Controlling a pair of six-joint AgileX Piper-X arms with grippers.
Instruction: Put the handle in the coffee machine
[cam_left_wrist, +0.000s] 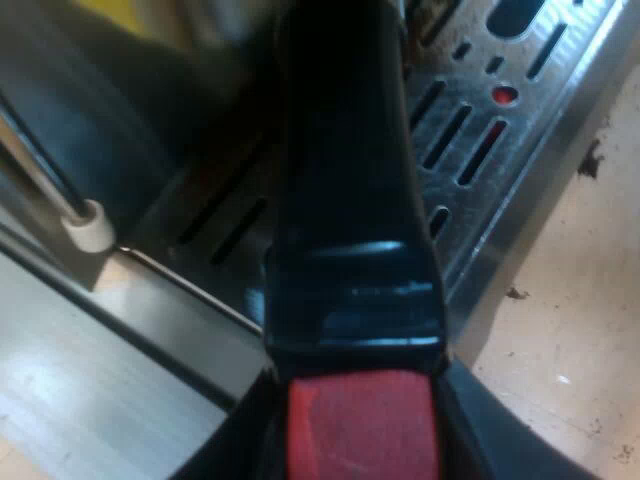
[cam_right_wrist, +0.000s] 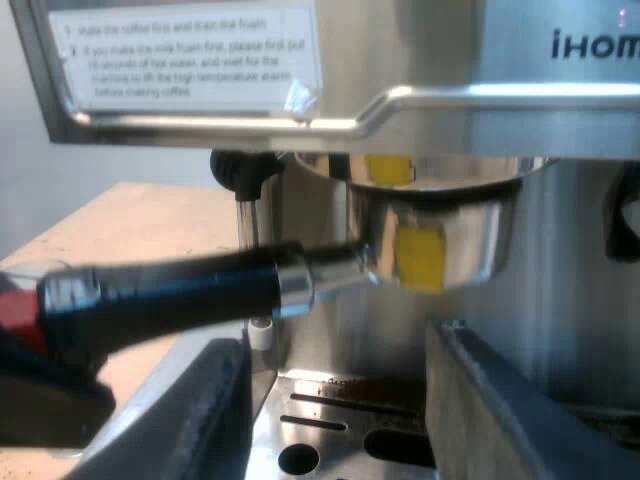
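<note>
— Holding anything?
— Yes: left gripper (cam_left_wrist: 362, 440) jaws clamp the holder (cam_left_wrist: 350, 200) by its red end, above the drip tray (cam_left_wrist: 570, 90).
— And from the right wrist?
— Its basket sits under the espresso machine (cam_right_wrist: 520, 110) head; right gripper (cam_right_wrist: 335, 380) jaws gape, empty.

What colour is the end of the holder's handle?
Red. The handle's end shows best in the left wrist view.

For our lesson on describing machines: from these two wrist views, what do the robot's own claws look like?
The right claw has two broad, flat fingers, dark grey to black with a dull sheen and straight edges. The left claw has black fingers too, smooth and plain. Both look unmarked.
</note>
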